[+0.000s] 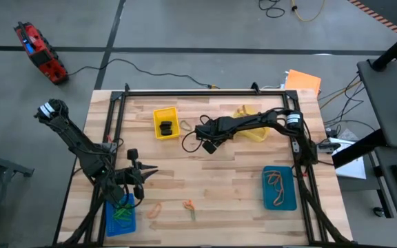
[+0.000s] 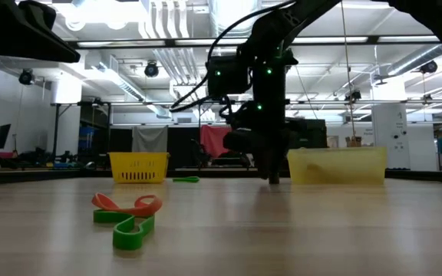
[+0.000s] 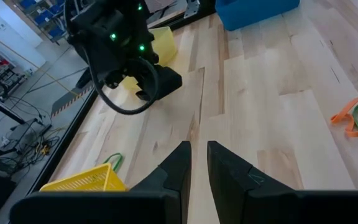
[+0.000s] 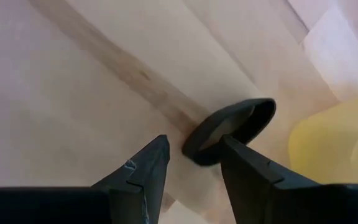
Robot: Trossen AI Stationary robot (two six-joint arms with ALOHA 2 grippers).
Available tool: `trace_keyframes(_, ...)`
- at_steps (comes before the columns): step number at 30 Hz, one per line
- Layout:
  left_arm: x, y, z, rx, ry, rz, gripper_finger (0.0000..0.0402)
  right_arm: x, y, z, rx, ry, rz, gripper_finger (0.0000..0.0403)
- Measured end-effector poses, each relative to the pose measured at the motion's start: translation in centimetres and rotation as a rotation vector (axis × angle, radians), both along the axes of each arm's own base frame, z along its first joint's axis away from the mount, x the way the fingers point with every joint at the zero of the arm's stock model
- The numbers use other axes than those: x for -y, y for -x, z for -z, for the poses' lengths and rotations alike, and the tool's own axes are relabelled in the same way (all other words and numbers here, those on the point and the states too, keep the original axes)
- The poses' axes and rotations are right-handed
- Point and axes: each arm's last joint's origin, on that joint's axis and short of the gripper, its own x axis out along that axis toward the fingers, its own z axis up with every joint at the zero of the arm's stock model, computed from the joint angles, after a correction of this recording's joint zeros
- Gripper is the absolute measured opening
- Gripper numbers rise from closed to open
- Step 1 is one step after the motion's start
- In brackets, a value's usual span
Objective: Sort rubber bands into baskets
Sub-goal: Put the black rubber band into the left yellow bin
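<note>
My right gripper (image 1: pixel 209 145) points down at mid-table, open, its tips at the wood (image 2: pixel 273 178). In the right wrist view a black rubber band (image 4: pixel 232 124) lies flat on the table at the tip of one finger (image 4: pixel 244 165); the other finger (image 4: pixel 148 165) stands beside it. My left gripper (image 1: pixel 149 169) hovers near the table's front left, shut and empty, with only a narrow slit between its fingers (image 3: pixel 197 158). The bright yellow basket (image 1: pixel 165 122) holds black bands, the bright blue one (image 1: pixel 121 215) green bands, and the teal-blue one (image 1: pixel 280 187) orange bands. The pale yellow basket (image 1: pixel 252 131) is partly under the right arm. My right gripper comes from above, pointing down, with the black band's near rim (image 4: pixel 194 149) between its open fingers and one fingertip over the loop. Whether a finger touches the band I cannot tell. The band lies flat on the table.
Loose bands lie near the front edge: an orange one (image 1: pixel 155 210) and an orange and green pair (image 1: pixel 189 205), seen close in the low view (image 2: pixel 129 208). A green band (image 1: pixel 185 125) lies beside the yellow basket. A black frame (image 1: pixel 205 91) edges the table.
</note>
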Motion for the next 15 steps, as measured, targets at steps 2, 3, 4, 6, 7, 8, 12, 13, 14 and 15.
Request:
trace_keyframes(2, 0.00, 0.00, 0.00, -0.001, -0.001, 0.000, 0.0037, -0.19, -0.08, 0.04, 0.004, 0.001, -0.003, 0.0134)
trace_keyframes(3, 0.00, 0.00, 0.00, 0.000, 0.000, 0.000, 0.0037, -0.25, -0.11, 0.06, 0.005, 0.001, -0.005, 0.0132)
trace_keyframes(4, 0.00, 0.00, 0.00, 0.000, 0.000, 0.000, 0.0037, -0.26, -0.10, 0.10, 0.002, 0.000, -0.007, 0.0129)
trace_keyframes(6, 0.00, 0.00, 0.00, 0.000, -0.001, 0.000, 0.0037, -0.35, -0.13, 0.15, 0.001, 0.000, -0.011, 0.0123)
trace_keyframes(7, 0.00, 0.00, 0.00, 0.000, -0.001, 0.000, 0.0037, -0.36, -0.14, 0.14, 0.001, 0.000, -0.012, 0.0118)
trace_keyframes(8, 0.00, 0.00, 0.00, 0.000, -0.001, 0.000, 0.0037, -0.39, -0.14, 0.13, 0.002, 0.001, -0.012, 0.0113)
trace_keyframes(12, 0.00, 0.00, 0.00, 0.000, 0.000, 0.000, 0.0037, -0.40, -0.15, 0.14, 0.001, 0.001, -0.015, 0.0085)
trace_keyframes(13, 0.00, 0.00, 0.00, 0.000, -0.001, 0.000, 0.0037, -0.40, -0.20, 0.29, 0.001, 0.001, -0.016, 0.0077)
trace_keyframes(14, 0.00, 0.00, 0.00, 0.000, 0.000, 0.000, 0.0037, -0.38, -0.26, 0.41, 0.001, 0.001, -0.020, 0.0068)
trace_keyframes(15, 0.00, 0.00, 0.00, 0.000, -0.001, 0.000, 0.0037, -0.37, -0.30, 0.61, -0.004, 0.001, -0.025, 0.0060)
